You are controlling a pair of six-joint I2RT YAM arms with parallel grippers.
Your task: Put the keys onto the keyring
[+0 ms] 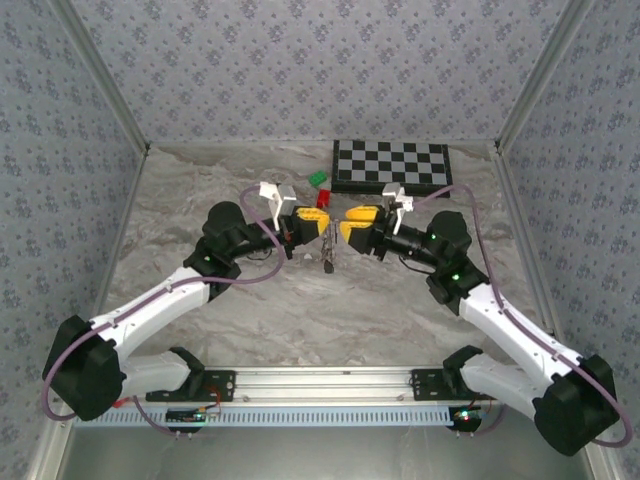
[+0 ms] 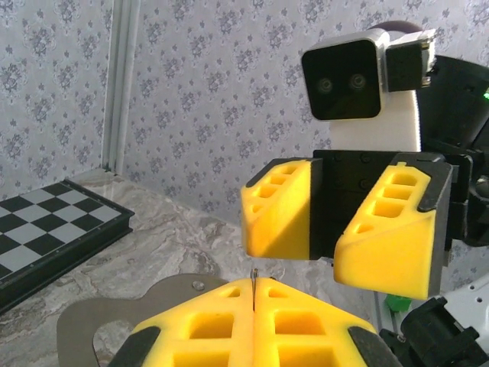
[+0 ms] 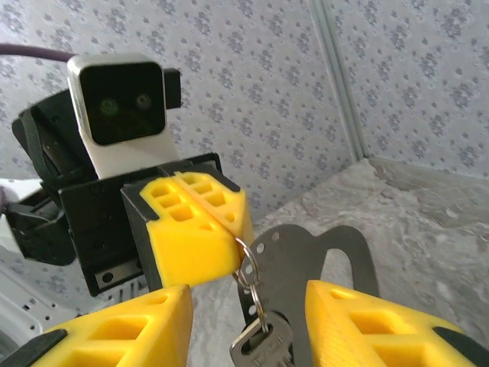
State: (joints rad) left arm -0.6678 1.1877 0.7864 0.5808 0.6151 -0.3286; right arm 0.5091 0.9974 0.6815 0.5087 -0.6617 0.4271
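Right wrist view shows the left gripper (image 3: 229,238) clamped on the keyring (image 3: 245,267), one key (image 3: 260,349) hanging straight down from it, blade downward, squarely between the spread-open fingers of the right gripper (image 3: 246,317).

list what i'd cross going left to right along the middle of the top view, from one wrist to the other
left gripper, shut on the keyring → keyring with a key hanging under it → right gripper, open. The red block and green block lie farther back over that same stretch, so they are left out.
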